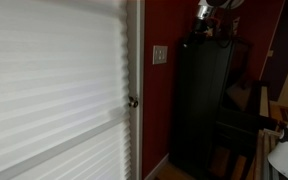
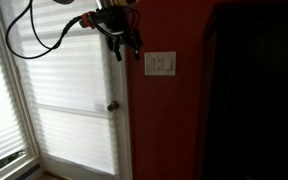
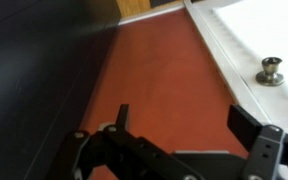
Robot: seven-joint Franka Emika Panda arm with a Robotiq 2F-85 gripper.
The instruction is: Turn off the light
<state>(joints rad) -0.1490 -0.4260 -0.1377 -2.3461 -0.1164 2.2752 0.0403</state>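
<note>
The claw (image 2: 125,40), jaws apart and empty, hangs by the red wall (image 2: 174,120) at ten o'clock from the beige switch plate (image 2: 160,64), likely poised to press a fingertip against its toggles, well above the doorknob (image 2: 112,106).

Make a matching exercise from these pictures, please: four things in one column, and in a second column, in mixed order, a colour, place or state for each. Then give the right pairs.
1. switch plate
2. doorknob
3. gripper
4. tall cabinet

A. open, holding nothing
B. black, against the red wall
C. pale, mounted on the red wall
D. round metal, on the white door

Pairs: 1-C, 2-D, 3-A, 4-B
</note>
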